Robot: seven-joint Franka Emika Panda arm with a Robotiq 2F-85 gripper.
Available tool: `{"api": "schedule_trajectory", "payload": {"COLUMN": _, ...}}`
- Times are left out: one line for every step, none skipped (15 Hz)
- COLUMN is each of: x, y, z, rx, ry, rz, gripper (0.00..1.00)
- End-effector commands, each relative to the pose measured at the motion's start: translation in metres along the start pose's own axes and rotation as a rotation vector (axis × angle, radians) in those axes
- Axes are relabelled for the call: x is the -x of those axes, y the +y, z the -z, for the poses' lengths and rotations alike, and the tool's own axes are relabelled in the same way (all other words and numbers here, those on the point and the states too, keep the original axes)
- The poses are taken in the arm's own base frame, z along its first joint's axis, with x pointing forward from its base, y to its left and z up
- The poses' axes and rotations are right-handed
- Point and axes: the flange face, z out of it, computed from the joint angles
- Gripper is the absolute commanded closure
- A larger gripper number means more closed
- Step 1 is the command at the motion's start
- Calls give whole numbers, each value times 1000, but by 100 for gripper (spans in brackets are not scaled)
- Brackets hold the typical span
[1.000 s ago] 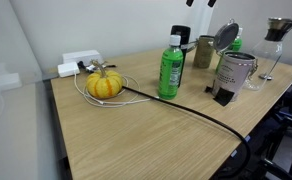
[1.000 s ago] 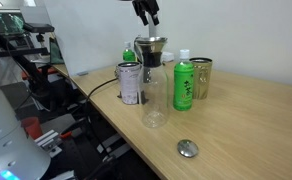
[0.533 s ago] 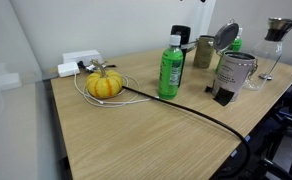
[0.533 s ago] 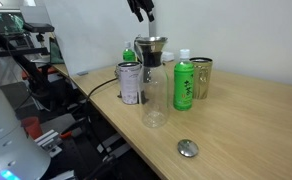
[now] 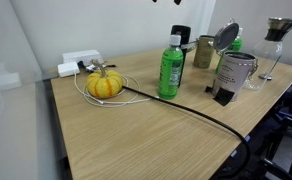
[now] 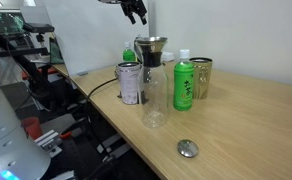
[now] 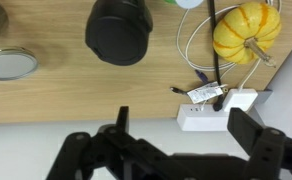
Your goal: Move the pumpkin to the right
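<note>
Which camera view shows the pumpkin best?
An exterior view: the pumpkin sits whole, seen from the side. In the wrist view the pumpkin appears from above, at the frame's top edge. The exterior view with the round lid does not show it.

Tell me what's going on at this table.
A robot arm is meant to move the pumpkin to the right, but it has not touched it yet. Its gripper hangs high above the wooden table, and the wrist view shows the jaws apart with nothing between them. The pumpkin sits inside a loop of white cable, next to a white power strip, with a green bottle standing off to one side.
</note>
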Motion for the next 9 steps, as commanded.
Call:
{"api": "schedule_trajectory", "payload": {"x": -13, "y": -34, "z": -22, "rx": -33, "ry": 12, "rz": 71, "gripper": 0}}
{"api": "schedule_trajectory", "payload": {"x": -14, "y": -45, "z": -27, "rx": -43, "ry": 14, "rz": 93, "gripper": 0}}
{"api": "schedule_trajectory", "payload": {"x": -15, "y": -58, "z": -32, "rx": -54, "ry": 16, "rz": 115, "gripper": 0}}
{"api": "schedule_trajectory", "payload": {"x": -17, "y": -72, "z": -37, "rx": -64, "ry": 23, "rz": 137, "gripper": 0}}
{"api": "schedule_trajectory", "payload": {"x": -18, "y": -86, "z": -41, "rx": -80, "ry": 25, "rz": 158, "gripper": 0}}
{"api": "schedule_trajectory", "payload": {"x": -19, "y": -98, "z": -45, "rx": -93, "ry": 27, "rz": 176, "gripper": 0}}
{"api": "schedule_trajectory", "payload": {"x": -18, "y": -109, "z": -50, "rx": -110, "ry": 25, "rz": 193, "gripper": 0}}
{"api": "schedule_trajectory", "payload": {"x": -17, "y": -118, "z": -54, "rx": -128, "ry": 26, "rz": 202, "gripper": 0}}
{"api": "schedule_trajectory", "payload": {"x": -16, "y": -126, "z": -60, "rx": -145, "ry": 45, "rz": 204, "gripper": 0}}
